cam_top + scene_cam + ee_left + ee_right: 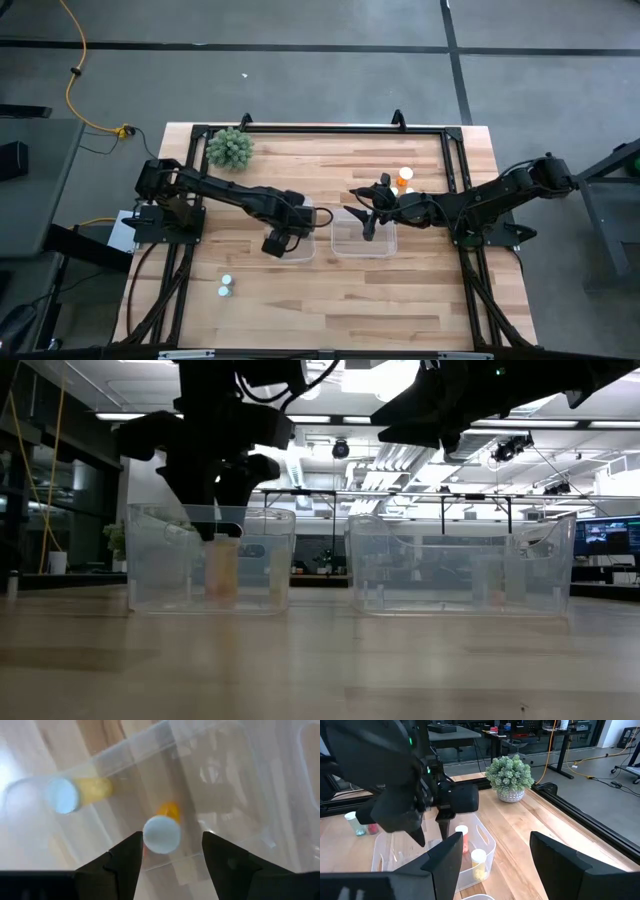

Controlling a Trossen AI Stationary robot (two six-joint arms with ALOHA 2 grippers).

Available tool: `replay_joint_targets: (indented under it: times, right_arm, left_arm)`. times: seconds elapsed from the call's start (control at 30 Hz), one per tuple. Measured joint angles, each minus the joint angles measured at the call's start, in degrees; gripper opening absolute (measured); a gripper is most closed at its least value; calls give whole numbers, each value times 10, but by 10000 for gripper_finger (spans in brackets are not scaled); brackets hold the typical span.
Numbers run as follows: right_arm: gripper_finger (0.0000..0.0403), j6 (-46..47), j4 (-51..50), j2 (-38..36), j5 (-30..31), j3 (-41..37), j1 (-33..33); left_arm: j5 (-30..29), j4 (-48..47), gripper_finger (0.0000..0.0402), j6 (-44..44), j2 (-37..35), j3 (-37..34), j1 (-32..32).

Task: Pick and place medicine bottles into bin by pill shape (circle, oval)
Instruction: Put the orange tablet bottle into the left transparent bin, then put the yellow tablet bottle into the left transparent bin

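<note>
While parted above left clear plastic tub [293, 243], left pincer [171, 851] grasping nothing | white-capped orange medicine bottle [162, 831] upright inside tub, beside yellowish bottle [75, 793] | risk: descending finger clipping cap, toppling bottle | right pincer [493, 851] spread, idle over right tub [364, 238]

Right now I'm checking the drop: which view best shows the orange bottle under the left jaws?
The left wrist view: the orange bottle stands white-capped between the open left gripper jaws. The right wrist view shows it sideways, the low view blurs it, and the high view hides it.
</note>
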Motion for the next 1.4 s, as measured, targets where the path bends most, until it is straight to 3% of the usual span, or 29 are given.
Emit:
replay_joint_targets:
  times: [0.37, 0.5, 0.63, 0.8, 0.93, 1.03, 1.2, 1.4]
  right_arm:
    - [224, 0, 3, 0, 5, -1, 0]
    - [224, -10, -1, 0, 7, -1, 0]
    - [224, -11, -2, 0, 7, -1, 0]
    - [224, -11, -2, 0, 8, 0, 0]
    - [224, -11, 4, 0, 10, 0, 0]
    - [224, -11, 8, 0, 10, 0, 0]
    - [224, -16, 8, 0, 10, 0, 0]
    - [224, -16, 12, 0, 10, 0, 0]
  left_arm:
    - [-63, -51, 195, -16, -69, 46, 4]
    - [-62, 6, 195, -67, -140, 37, 4]
    - [-58, 192, 195, -86, -256, -67, -13]
    - [-62, 486, 195, -106, -408, -279, -49]
    - [-107, 697, 195, -112, -495, -441, -81]
    - [-142, 802, 195, -122, -538, -527, -97]
    - [-165, 859, 195, -141, -567, -598, -112]
    - [-190, 883, 195, -130, -570, -603, -112]
